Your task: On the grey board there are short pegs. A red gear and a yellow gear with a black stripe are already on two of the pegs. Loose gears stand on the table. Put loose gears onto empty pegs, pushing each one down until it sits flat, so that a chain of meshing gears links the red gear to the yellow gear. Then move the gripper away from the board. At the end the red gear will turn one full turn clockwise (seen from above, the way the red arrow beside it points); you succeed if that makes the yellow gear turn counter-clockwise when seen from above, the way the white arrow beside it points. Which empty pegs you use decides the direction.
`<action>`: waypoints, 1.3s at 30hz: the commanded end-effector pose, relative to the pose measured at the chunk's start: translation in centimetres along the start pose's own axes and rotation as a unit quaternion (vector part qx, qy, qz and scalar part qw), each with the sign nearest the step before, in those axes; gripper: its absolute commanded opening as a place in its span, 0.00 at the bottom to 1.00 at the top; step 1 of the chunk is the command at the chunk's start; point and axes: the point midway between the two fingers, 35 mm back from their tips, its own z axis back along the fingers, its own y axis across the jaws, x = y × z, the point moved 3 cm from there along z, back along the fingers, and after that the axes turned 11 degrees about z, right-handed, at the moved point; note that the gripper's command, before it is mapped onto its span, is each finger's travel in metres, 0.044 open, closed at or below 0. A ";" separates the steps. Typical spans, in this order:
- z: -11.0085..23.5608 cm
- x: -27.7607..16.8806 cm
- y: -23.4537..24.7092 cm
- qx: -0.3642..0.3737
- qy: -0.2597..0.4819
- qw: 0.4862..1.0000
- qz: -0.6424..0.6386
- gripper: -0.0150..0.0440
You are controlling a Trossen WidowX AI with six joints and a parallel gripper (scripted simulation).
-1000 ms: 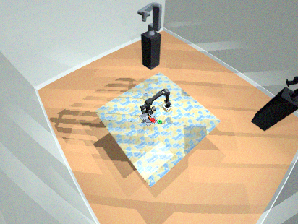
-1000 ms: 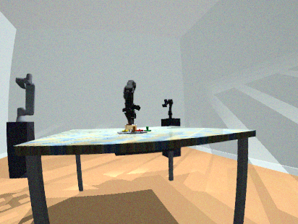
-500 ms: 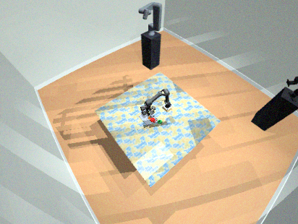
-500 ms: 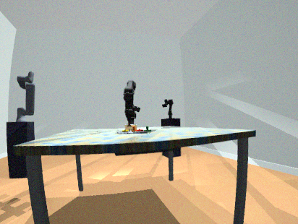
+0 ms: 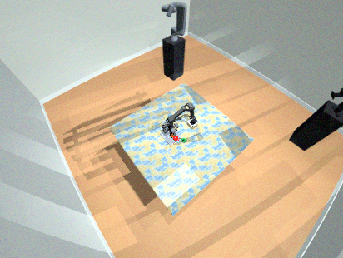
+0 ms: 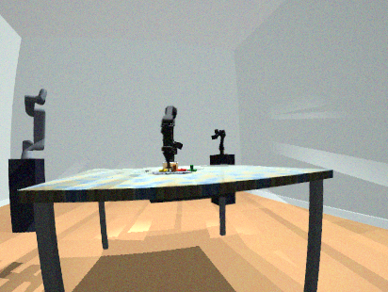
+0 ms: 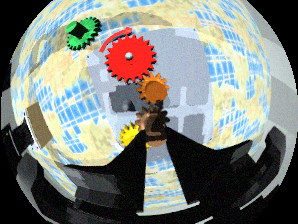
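The red gear [image 7: 130, 62] [image 5: 176, 138] [image 6: 182, 170] sits on the grey board [image 7: 192, 65], with the red arrow [image 7: 116, 37] beside it. An orange gear [image 7: 156, 91] is on the board, at the red gear's lower right in the wrist view. My gripper [image 7: 154, 132] is shut on a brown gear [image 7: 152, 119] over the board, between the orange gear and the yellow gear [image 7: 129, 135]. The yellow gear is partly hidden by a finger. Whether the brown gear touches a peg or its neighbours cannot be told. A green gear [image 7: 91, 27] [image 5: 184, 140] [image 6: 191, 168] stands off the board.
The patterned table [image 5: 166, 164] [image 6: 268, 175] surrounds the board. A brown block with a white edge [image 7: 40, 125] is at the left in the wrist view. Two other arms stand on black pedestals [image 5: 173, 58] [image 5: 318, 125] beyond the table. The arm's shadow darkens part of the board.
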 end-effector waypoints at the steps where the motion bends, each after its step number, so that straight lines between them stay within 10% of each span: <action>1: -0.7 0.0 0.0 0.000 0.001 0.999 -0.052 0.25; 12: -1.2 -0.1 0.1 0.000 0.001 0.985 -0.172 0.25; 39: -1.6 -0.1 0.0 0.001 0.001 0.998 0.063 0.25</action>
